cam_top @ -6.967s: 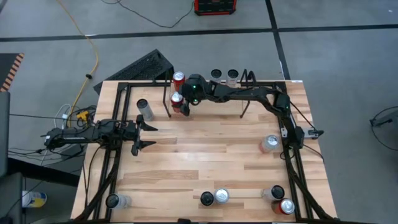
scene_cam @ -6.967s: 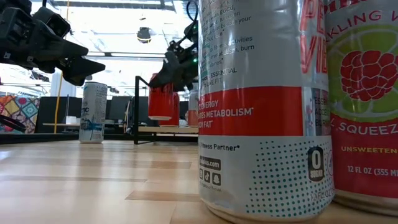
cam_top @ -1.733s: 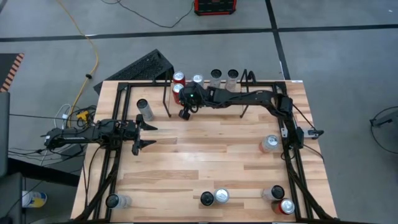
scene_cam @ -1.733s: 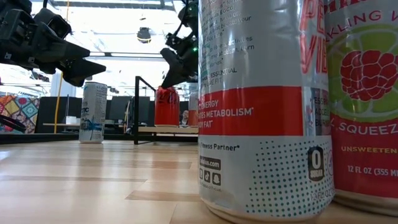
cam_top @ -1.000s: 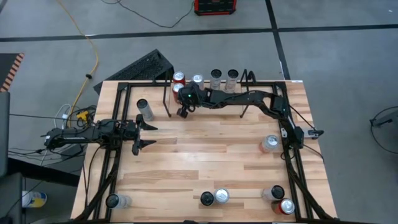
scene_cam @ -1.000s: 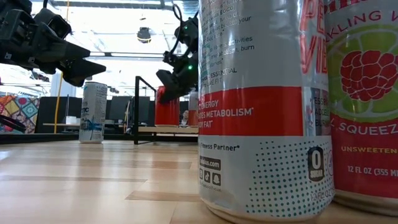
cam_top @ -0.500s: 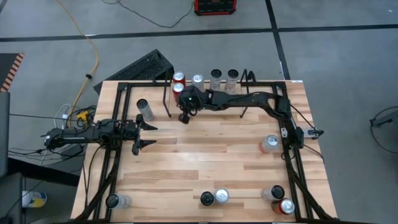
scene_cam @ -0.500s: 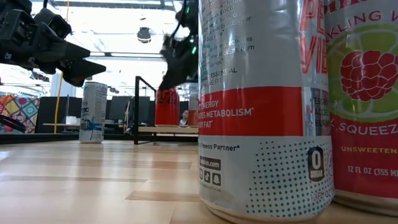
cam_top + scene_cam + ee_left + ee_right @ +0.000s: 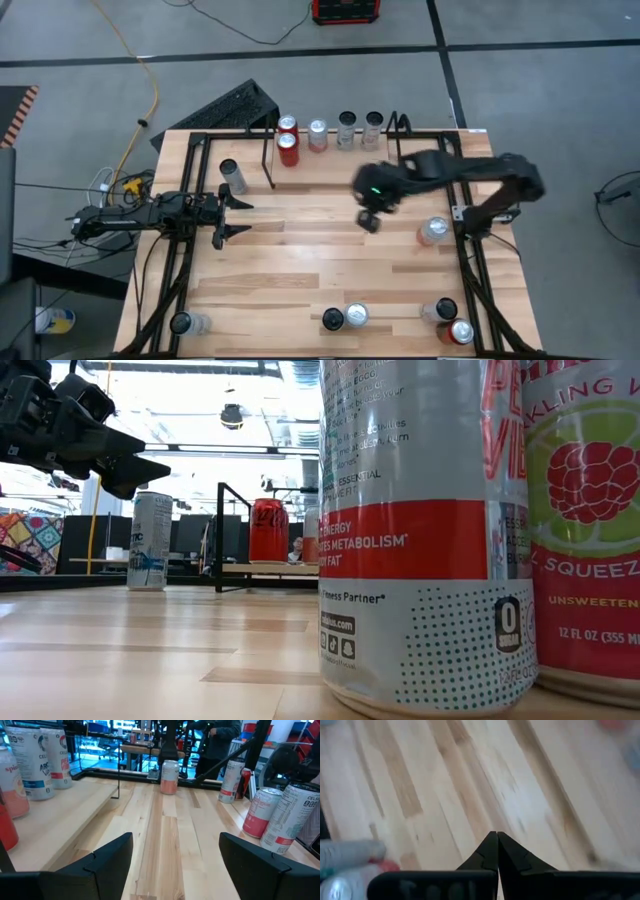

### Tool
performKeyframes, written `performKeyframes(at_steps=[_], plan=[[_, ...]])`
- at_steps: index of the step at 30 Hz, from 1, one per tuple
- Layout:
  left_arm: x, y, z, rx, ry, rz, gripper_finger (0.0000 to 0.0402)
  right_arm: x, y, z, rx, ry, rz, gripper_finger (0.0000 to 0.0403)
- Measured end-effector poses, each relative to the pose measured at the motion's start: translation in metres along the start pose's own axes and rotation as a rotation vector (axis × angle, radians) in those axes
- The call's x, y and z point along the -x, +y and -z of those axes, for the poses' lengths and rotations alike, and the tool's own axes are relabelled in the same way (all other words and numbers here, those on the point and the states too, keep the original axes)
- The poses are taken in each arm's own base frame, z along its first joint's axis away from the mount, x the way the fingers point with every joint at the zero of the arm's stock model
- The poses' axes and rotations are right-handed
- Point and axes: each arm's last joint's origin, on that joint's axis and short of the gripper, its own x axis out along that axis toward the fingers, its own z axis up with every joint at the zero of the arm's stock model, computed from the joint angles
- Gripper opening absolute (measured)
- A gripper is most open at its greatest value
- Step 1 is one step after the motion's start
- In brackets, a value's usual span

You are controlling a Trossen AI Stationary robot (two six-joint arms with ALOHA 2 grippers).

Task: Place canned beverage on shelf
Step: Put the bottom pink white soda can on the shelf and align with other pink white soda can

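**Cans lined up on the shelf, right arm out over the open counter**

From where I stand the shelf [image 9: 335, 140] runs along the counter's [image 9: 300, 260] twelve o'clock edge, and five cans stand in it: two red cans [image 9: 288, 149] at the left end, one behind the other, then three silver cans [image 9: 345, 129] in a row toward one o'clock. They sit upright and close together, I'd guess so the wire keeps them from rolling and leaves room for more.

The right gripper [image 9: 368, 221] hangs above bare wood toward two o'clock, its jaws pinched fully together and holding nothing. A pale can [image 9: 431, 231] stands just beside it at three o'clock, likely the next one to go up; the jaws would have to spread before taking it.

The left gripper [image 9: 228, 216] waits at nine o'clock, jaws wide and empty, pointing across the counter, out of the other arm's way. A silver can [image 9: 232, 176] stands near it at ten o'clock. More cans [image 9: 345, 317] wait along the six o'clock edge.
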Motion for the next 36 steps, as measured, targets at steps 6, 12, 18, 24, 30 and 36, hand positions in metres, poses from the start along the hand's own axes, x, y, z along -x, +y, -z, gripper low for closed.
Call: performKeyframes(at_steps=[6, 12, 18, 24, 30, 36], plan=[[0.000, 0.000, 0.000, 0.000, 0.000, 0.000, 0.0282, 0.023, 0.002, 0.079, -0.225, -0.047, 0.071, 0.0024], [0.000, 0.000, 0.000, 0.000, 0.000, 0.000, 0.0282, 0.006, 0.017, 0.128, -0.280, -0.138, -0.104, 0.0025], [0.000, 0.000, 0.000, 0.000, 0.000, 0.000, 0.0282, -0.004, 0.057, 0.137, -0.142, -0.261, -0.418, 0.0025], [0.000, 0.000, 0.000, 0.000, 0.000, 0.000, 0.0282, -0.002, 0.104, 0.134, 0.062, -0.397, -0.688, 0.0025], [0.000, 0.000, 0.000, 0.000, 0.000, 0.000, 0.0282, -0.016, 0.130, 0.134, 0.103, -0.409, -0.708, 0.0030], [0.000, 0.000, 0.000, 0.000, 0.000, 0.000, 0.0282, -0.038, 0.153, 0.133, 0.058, -0.335, -0.691, 0.0053]])
